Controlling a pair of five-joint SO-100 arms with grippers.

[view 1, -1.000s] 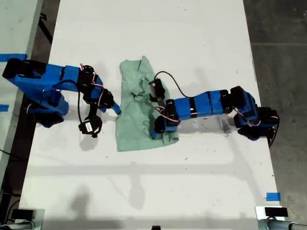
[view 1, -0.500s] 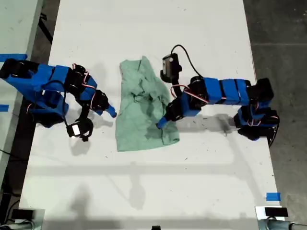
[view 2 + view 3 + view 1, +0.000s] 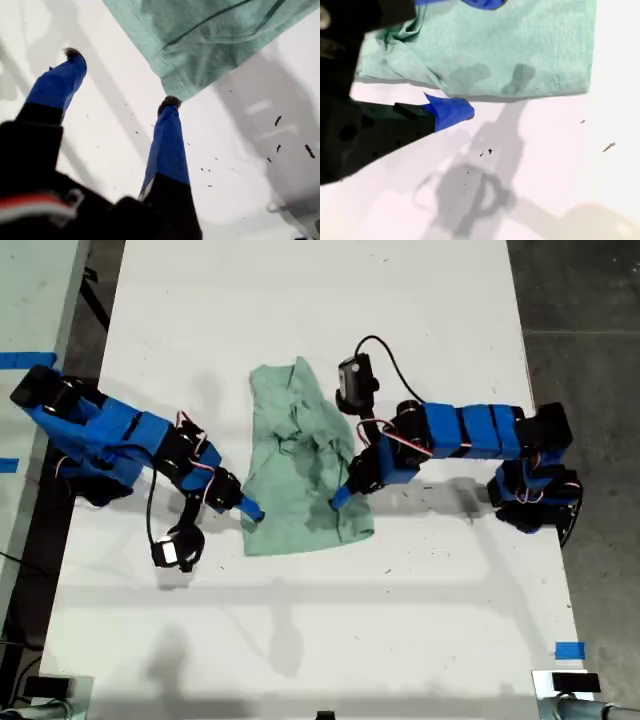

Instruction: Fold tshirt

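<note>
Tshirt (image 3: 297, 465): crumpled on the white table (image 3: 330, 300).
My first gripper (image 3: 120, 77): jaws spread, one tip touching the cloth's corner.
My second gripper (image 3: 470, 55): spread over the tshirt's edge, pinching nothing.

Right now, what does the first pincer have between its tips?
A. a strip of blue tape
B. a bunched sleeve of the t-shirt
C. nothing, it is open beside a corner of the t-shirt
C: in the first wrist view my first pincer is spread over bare table, with the t-shirt corner just beyond one tip.
</note>
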